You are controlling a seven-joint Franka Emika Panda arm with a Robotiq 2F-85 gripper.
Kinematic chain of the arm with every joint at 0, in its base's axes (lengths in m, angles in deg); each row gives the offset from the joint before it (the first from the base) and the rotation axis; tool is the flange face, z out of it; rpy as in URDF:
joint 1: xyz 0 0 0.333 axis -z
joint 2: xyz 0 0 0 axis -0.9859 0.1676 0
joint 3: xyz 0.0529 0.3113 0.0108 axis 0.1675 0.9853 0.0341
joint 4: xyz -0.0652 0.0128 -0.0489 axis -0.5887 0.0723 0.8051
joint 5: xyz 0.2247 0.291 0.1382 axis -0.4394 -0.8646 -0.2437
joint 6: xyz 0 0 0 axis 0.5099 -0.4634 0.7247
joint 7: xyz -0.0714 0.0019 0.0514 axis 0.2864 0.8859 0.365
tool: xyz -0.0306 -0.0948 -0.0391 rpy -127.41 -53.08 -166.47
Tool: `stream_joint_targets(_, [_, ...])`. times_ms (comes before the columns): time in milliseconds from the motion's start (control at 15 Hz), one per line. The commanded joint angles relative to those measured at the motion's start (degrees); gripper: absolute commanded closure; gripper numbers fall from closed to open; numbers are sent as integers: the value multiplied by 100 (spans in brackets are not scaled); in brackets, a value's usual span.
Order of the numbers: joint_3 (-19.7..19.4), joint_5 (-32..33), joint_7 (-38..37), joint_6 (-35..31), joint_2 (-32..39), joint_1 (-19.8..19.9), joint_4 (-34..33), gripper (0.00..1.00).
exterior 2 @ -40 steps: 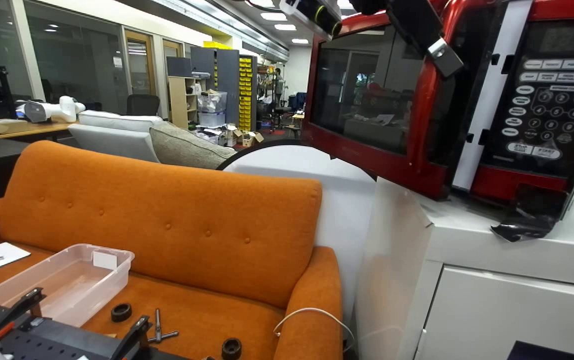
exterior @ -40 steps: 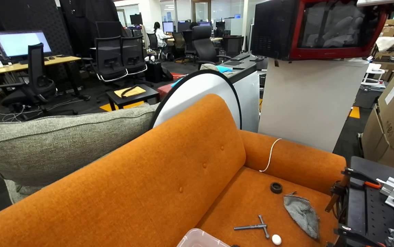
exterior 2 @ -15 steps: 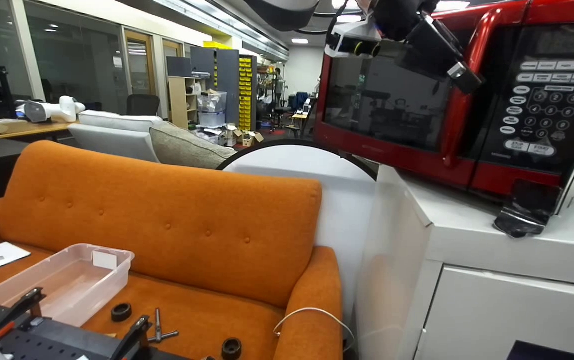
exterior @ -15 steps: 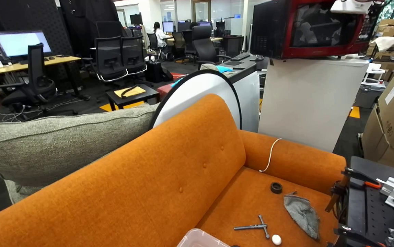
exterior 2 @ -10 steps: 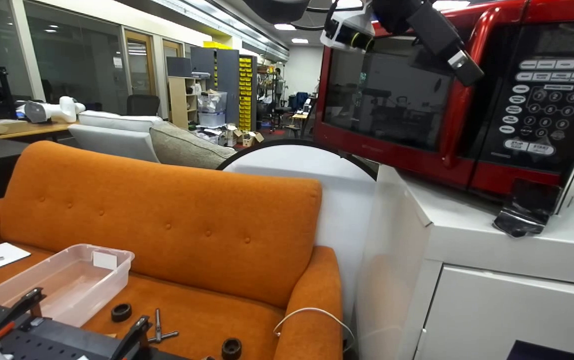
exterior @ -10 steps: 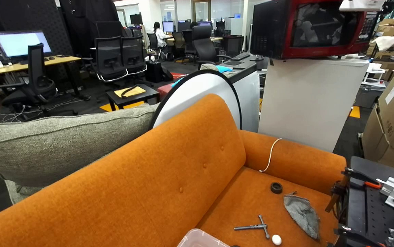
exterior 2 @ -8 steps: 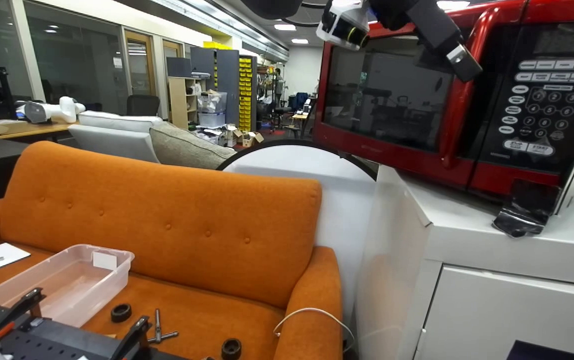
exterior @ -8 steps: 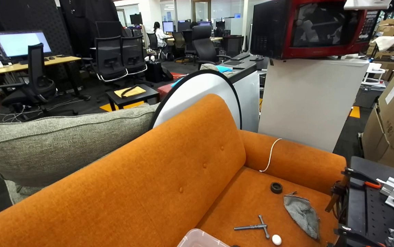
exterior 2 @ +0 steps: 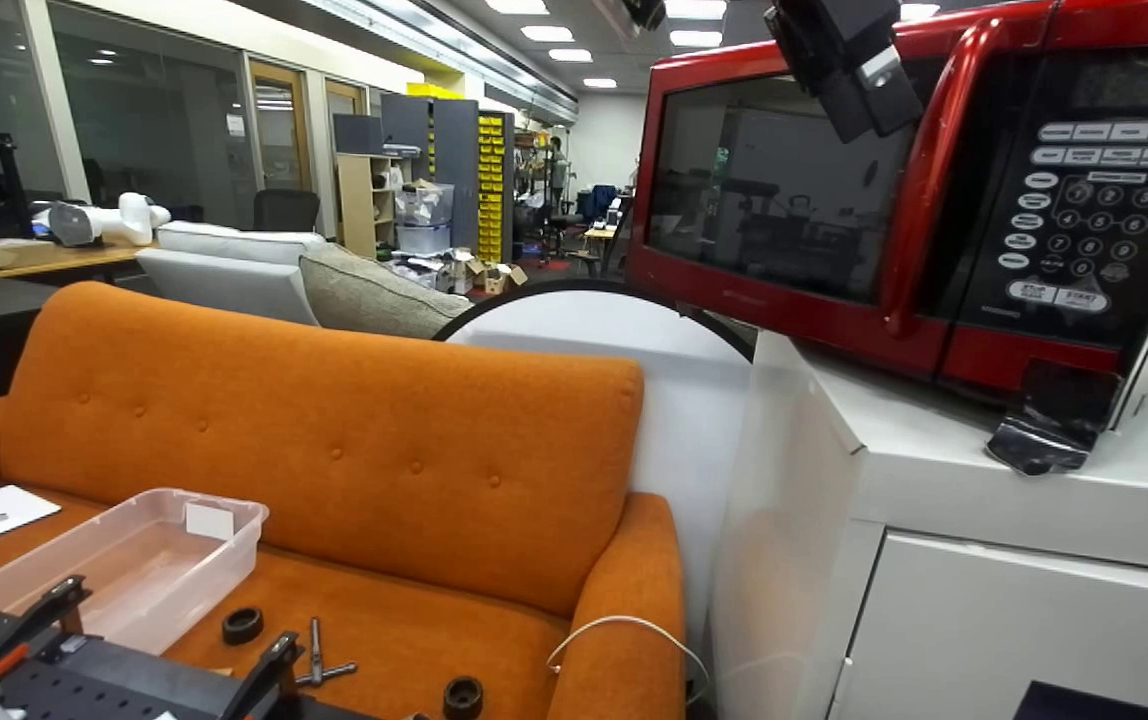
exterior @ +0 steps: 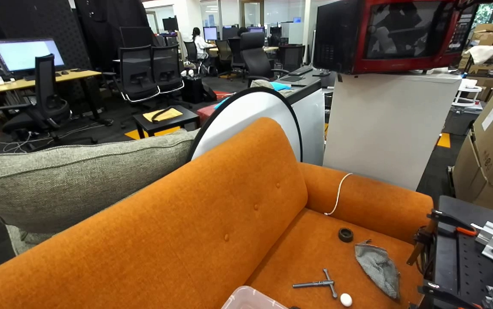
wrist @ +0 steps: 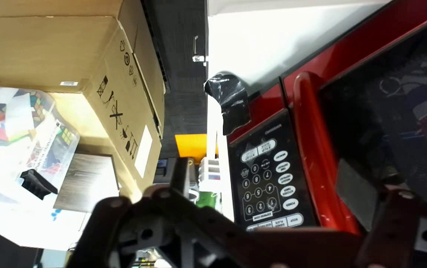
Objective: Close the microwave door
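The red microwave (exterior: 336, 38) appears in both exterior views, on a white pedestal. Its door (exterior 2: 764, 270), with a dark glass window and red handle (exterior 2: 924, 200), lies flush beside the keypad panel (exterior 2: 1074, 220); no gap shows between them. Up at the top of that view, a finger of my gripper (exterior 2: 864, 90) is in front of the window, left of the handle. In the wrist view my gripper (wrist: 267, 178) stands wide open with nothing gripped. The keypad shows between its fingers, and the right finger overlaps the handle's edge; whether it touches I cannot tell.
The white pedestal (exterior: 388, 128) stands behind the arm of an orange sofa (exterior: 229, 206). Black tape (wrist: 232, 100) hangs off the microwave's lower corner. Large cardboard boxes (wrist: 87, 56) lie to one side. A black perforated table (exterior: 457, 249) is at the sofa's front.
A pale gap between door and keypad panel, seen earliest, closed as the door swung in. Since then my gripper has drawn back, up and left from the handle, and its jaws have opened.
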Motion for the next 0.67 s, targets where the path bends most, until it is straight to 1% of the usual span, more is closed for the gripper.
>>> stream_joint_targets(0, [58, -601, 1178, 270, -469, 91, 276, 0])
stream_joint_targets(267, [166, -898, 2018, 542, -771, 278, 400, 0])
stream_joint_targets(533, [271, -774, 2568, 503, -888, 496, 550, 0])
stream_joint_targets(600, [301, -892, 2339, 406, -762, 539, 463, 0])
